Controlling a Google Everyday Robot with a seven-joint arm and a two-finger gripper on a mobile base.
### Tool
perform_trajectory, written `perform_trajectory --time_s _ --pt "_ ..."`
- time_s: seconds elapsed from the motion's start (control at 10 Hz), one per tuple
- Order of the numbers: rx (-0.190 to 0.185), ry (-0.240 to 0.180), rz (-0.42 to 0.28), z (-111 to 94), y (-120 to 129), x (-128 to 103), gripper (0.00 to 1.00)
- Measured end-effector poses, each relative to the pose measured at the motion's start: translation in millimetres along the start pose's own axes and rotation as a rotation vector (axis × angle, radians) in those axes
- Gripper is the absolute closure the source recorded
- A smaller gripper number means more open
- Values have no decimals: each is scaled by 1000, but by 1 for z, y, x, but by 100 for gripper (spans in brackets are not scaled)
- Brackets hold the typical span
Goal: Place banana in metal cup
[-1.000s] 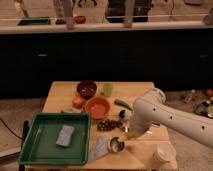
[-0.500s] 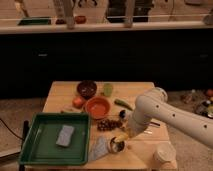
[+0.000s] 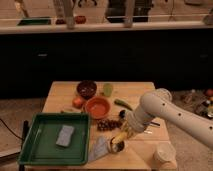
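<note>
The metal cup is small, shiny and dark inside, and stands near the table's front edge. My gripper reaches down from the white arm on the right, just above and slightly right of the cup. It is shut on the pale yellow banana, which hangs tilted with its lower end at the cup's rim. The gripper partly hides the banana's upper end.
A green tray with a grey sponge lies at the front left. An orange bowl, dark bowl, light green cup, dark green vegetable, grapes and a grey cloth are nearby. A white paper cup stands front right.
The arm has shifted only slightly. The gripper still holds the banana over the metal cup, at about the same height as before.
</note>
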Motion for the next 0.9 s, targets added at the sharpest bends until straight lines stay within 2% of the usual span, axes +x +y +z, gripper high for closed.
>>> perform_trajectory --time_s 0.1,0.3,0.5,0.9 --pt "10 -46 -22 -1 -1 -6 100" --pt "18 -108 -54 1 -3 -15 100" --pt "16 -198 -94 4 -3 -27 100" --pt "-1 -303 -142 2 0 -42 100"
